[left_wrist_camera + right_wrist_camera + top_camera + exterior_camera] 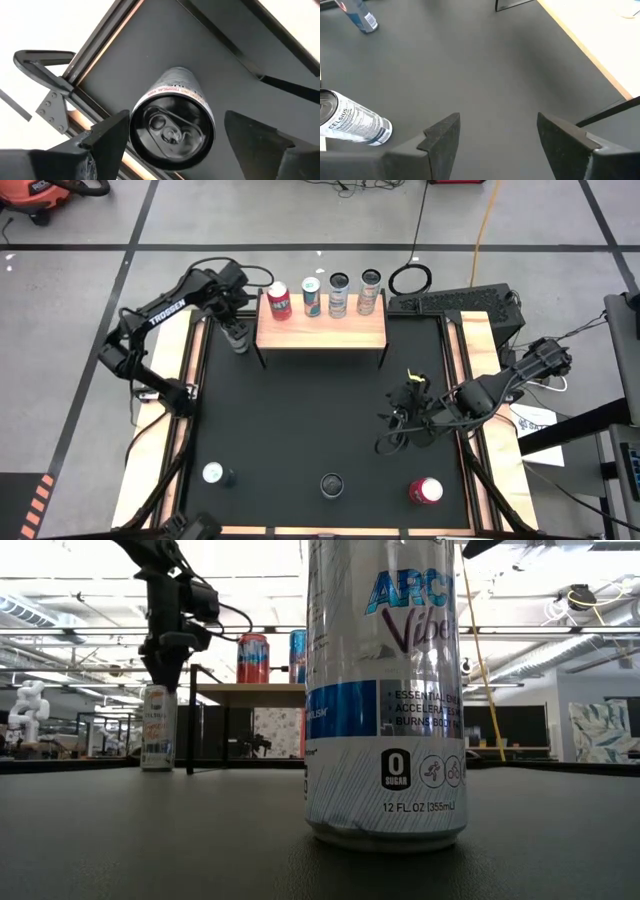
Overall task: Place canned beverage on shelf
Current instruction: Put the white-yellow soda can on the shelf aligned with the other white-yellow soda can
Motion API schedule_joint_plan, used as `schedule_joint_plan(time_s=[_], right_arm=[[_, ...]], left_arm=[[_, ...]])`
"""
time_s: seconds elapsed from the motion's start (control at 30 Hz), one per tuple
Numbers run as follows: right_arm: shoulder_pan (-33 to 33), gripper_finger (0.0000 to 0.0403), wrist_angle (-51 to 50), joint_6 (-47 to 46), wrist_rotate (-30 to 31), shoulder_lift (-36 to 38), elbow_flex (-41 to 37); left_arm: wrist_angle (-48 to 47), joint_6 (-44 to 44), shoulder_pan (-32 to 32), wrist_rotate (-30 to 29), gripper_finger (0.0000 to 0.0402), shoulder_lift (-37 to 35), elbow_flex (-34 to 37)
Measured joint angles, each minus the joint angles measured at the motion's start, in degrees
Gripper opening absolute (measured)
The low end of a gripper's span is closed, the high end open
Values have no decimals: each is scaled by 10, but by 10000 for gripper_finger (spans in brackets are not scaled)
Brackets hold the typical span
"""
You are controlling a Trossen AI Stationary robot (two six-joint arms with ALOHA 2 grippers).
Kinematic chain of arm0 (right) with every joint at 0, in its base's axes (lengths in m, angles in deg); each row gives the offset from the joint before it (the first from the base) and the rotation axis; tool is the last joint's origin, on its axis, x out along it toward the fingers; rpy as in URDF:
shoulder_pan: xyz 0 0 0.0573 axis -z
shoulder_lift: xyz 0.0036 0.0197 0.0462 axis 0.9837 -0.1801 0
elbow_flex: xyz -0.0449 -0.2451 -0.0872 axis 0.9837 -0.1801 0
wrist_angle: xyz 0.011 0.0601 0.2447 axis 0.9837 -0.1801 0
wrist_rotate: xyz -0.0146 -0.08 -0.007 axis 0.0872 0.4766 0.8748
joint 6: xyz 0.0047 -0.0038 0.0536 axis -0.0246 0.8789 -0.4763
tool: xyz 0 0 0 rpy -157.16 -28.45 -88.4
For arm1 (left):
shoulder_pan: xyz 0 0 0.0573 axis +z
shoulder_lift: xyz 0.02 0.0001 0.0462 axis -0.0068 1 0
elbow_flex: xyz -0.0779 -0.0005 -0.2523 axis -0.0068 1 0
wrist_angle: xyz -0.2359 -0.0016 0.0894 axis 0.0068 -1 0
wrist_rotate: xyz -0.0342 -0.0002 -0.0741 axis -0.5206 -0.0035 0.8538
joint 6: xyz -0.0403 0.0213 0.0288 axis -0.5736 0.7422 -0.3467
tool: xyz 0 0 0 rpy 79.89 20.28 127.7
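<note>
The shelf (320, 330), a light-wood board on thin black legs, stands at the table's far side with several cans along its back edge, among them a red can (279, 300). A white can (157, 728) stands upright on the table just left of the shelf. My left gripper (237, 335) hangs open over it, pointing down. Its fingers (107, 135) stand on either side of the can's dark top (172, 127), which is not gripped. My right gripper (495, 135) is open over bare table right of the centre (410, 405), with nothing between its fingers.
Three more cans stand near the table's front edge: a silver-topped one (213, 474), a dark-topped one (331, 485) that fills the low view (385, 690), and a red one (425, 491). Pale wooden strips (170, 410) edge the black table. A black ring (410, 278) lies beyond the shelf.
</note>
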Motion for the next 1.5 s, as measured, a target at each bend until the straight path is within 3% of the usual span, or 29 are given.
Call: schedule_joint_plan(time_s=[0.6,1.03,1.33,1.5], right_arm=[[0,244,0,6,0,0,0],[0,244,0,9,0,0,0],[0,244,0,11,0,0,0],[0,244,0,13,0,0,0]], left_arm=[[-32,2,0,-7,314,7,0],[-35,11,-1,-9,241,7,-1],[-44,23,-1,-6,234,1,0],[-65,26,-2,27,233,-17,1]])
